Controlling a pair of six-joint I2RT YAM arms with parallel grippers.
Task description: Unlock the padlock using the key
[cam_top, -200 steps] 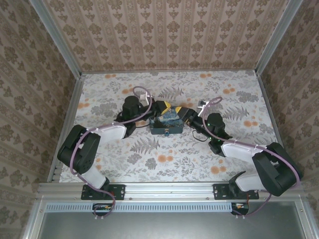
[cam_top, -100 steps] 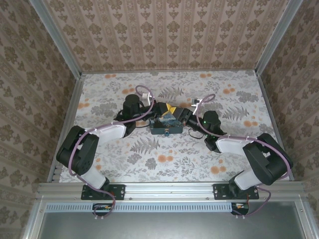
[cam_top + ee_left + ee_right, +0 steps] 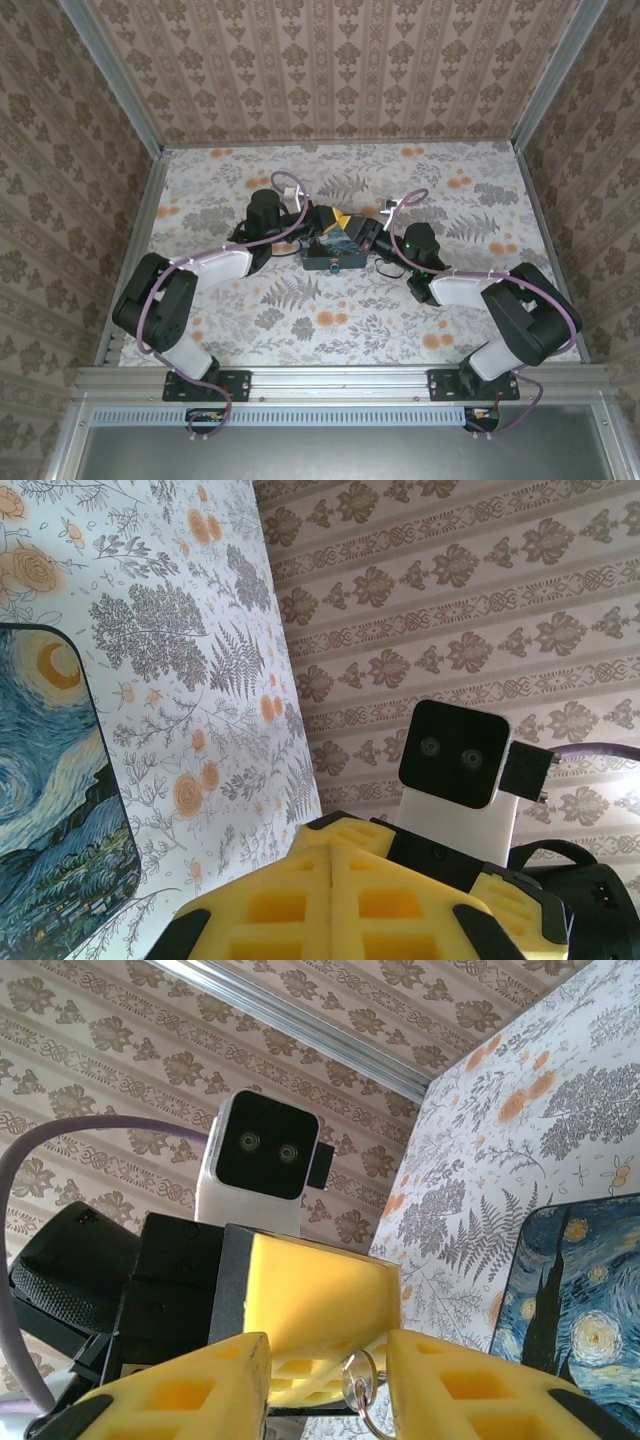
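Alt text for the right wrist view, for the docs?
A small metal ring sits in the gap between the parted yellow fingers of the right gripper, facing the left gripper and its wrist camera. A starry-night box lies lower right on the floral table.

The tiny dark bluish-grey padlock (image 3: 333, 266) sat at the front face of the starry-night printed box (image 3: 338, 240), mid-tabletop (image 3: 330, 320). A small silver metal key ring (image 3: 362, 1392) hung between the right end effector's (image 3: 326, 1375) parted fingers.
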